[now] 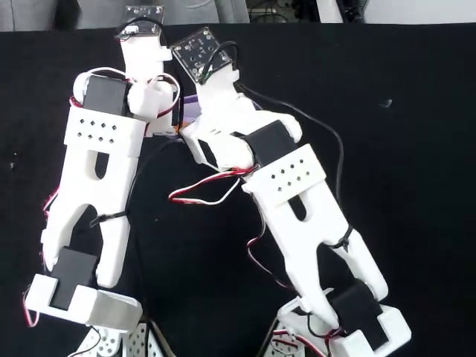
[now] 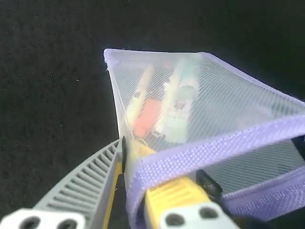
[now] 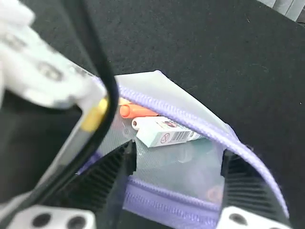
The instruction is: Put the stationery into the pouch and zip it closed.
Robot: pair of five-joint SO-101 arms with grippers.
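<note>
Pouch (image 2: 214, 109) above black desk (image 2: 47, 95), clamped at purple rim by left fingers (image 2: 90, 181). Right fingers (image 3: 107, 179) spread apart, one each side of pouch mouth. Inside pouch: orange marker (image 3: 138, 111), pale green box (image 3: 164, 133).

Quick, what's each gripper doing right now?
Left gripper: shut on the edge of the pouch.
Right gripper: open, one finger on each side of the pouch's opening.

The translucent mesh pouch with purple zipper trim (image 2: 238, 112) is unzipped; inside it lie an orange marker (image 2: 145, 121) and a pale-green labelled tube (image 2: 183, 105).
</note>
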